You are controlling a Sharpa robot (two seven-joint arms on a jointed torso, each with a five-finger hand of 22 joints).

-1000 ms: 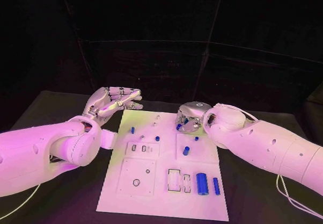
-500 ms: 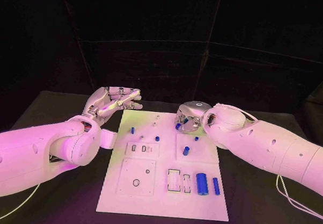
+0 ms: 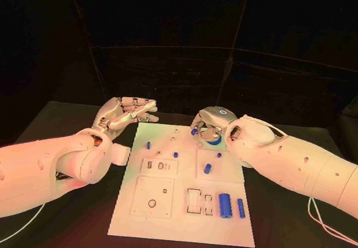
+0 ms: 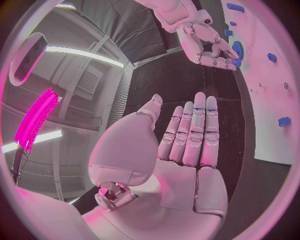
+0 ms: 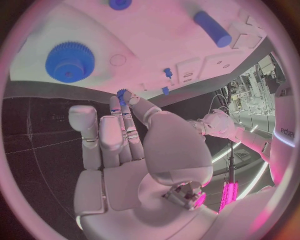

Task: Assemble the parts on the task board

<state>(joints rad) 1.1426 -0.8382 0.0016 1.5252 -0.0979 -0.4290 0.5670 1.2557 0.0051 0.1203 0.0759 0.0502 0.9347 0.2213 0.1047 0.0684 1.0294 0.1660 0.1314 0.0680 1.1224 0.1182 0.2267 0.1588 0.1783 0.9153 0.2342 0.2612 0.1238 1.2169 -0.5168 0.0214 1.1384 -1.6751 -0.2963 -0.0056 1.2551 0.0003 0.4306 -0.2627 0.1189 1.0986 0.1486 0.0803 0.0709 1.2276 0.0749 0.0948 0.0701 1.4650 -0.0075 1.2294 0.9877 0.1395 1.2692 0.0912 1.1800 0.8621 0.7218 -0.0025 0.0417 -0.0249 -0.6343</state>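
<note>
Head view: white task board lies mid-counter between both arms. Left robot hand is raised beside the board's far left corner, palm up, fingers together, holding nothing. Right robot hand sits over the board's far right corner, fingers curled about a small blue part. Blue gear lies just beneath that hand. Two blue cylinders lie side by side near the board's right edge; smaller blue pegs stand nearer its far end.

Left wrist view: left robot hand extended flat, fingers straight and close, empty; right robot hand beyond, by the gear.

Right wrist view: right robot hand pinches the small blue part at its fingertips; gear rests on the board beyond.
</note>
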